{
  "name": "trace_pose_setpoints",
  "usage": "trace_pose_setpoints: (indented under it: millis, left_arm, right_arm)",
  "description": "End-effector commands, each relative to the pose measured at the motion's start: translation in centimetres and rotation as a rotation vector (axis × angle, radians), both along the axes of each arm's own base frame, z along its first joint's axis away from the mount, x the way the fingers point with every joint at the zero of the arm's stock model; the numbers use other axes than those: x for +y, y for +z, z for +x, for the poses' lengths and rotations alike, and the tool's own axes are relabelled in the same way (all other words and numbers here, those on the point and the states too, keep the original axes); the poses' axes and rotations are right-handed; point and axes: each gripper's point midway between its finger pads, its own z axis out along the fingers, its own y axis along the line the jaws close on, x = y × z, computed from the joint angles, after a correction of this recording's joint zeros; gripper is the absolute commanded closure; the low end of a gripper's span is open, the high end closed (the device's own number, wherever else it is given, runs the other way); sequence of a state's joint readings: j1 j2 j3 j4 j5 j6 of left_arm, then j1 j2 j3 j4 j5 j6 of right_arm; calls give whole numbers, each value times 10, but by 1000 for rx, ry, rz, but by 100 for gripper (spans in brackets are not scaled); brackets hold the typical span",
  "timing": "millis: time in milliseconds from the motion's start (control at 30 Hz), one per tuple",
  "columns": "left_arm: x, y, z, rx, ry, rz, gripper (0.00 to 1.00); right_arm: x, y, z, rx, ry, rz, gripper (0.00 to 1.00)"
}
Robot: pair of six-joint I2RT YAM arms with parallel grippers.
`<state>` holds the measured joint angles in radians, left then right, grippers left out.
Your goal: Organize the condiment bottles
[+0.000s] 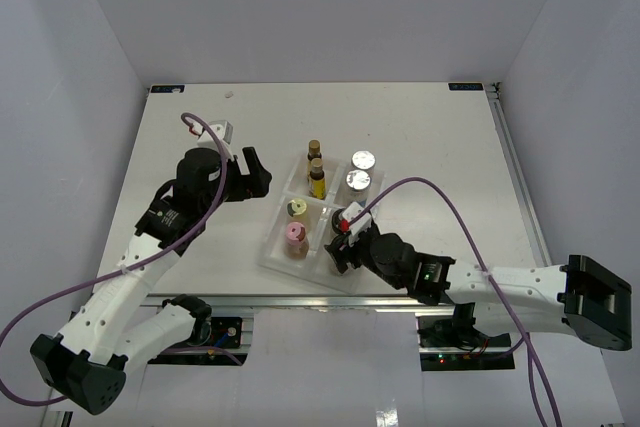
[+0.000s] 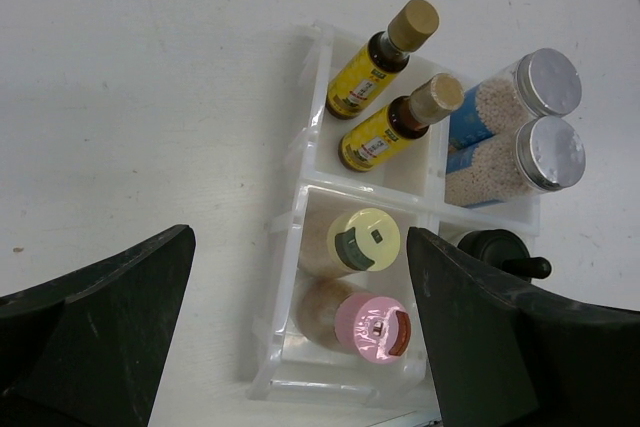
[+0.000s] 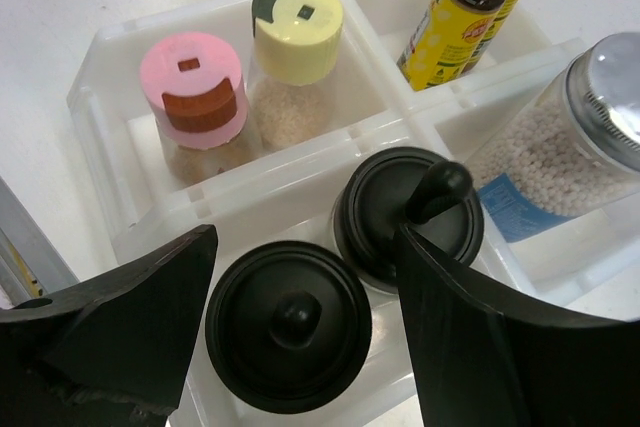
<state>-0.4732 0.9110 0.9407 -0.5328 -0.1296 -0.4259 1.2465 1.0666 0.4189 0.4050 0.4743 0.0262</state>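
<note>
A clear divided tray holds all the bottles. Two amber yellow-labelled bottles stand in its far left cell and two silver-lidded jars in the far right one. The yellow-capped bottle and the pink-capped bottle stand in the near left cell. Two black-capped jars stand in the near right cell. My right gripper is open just above them, its fingers on either side of the nearer jar. My left gripper is open and empty, left of the tray and above bare table.
Bare table lies under my left gripper. Bare white table lies around the tray, with white walls on three sides. A rail runs along the table's right edge.
</note>
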Motion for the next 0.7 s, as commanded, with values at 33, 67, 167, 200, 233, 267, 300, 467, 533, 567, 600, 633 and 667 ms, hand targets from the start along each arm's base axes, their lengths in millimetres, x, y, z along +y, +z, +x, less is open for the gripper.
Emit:
trace_pose_setpoints:
  millis: [33,67,167,200,233,267,300,467,533,567,600,633,667]
  left_arm:
    - [-5,42,3,-59,-30,-32,2]
    - [-8,44,3,-56,-40,-34,2]
    - [-15,56,5,-57,-71,-47,2]
    - [-17,60,6,-59,-76,-51,2]
    - [-19,61,7,-57,-83,-53,2]
    - [-23,65,9,-53,-99,-58,2]
    - [-26,66,11,-48,-107,-61,2]
    - [-39,77,8,-64,-183,-91,2]
    - [-46,75,7,-56,-221,-103,2]
    - [-51,76,6,-53,-242,-113,2]
    - [-55,75,6,-46,-258,-126,2]
    - [-58,74,6,-41,-273,-138,2]
    - [-61,74,5,-41,-283,-148,2]
  right_arm:
    - [2,62,12,-38,-66,63,22]
    - [2,69,12,-35,-66,69,20]
    - [-3,96,12,-36,-81,87,16]
    - [-5,105,12,-39,-86,92,15]
    - [-7,111,13,-41,-96,98,15]
    - [-13,127,14,-44,-122,117,14]
    - [-18,137,16,-41,-145,127,13]
    - [-56,164,21,25,-316,82,9]
    - [-71,170,29,18,-401,84,10]
    - [-79,172,34,14,-439,82,10]
    - [-90,175,42,25,-494,91,10]
    - [-99,177,49,40,-535,100,10]
    - [-106,180,55,63,-551,111,10]
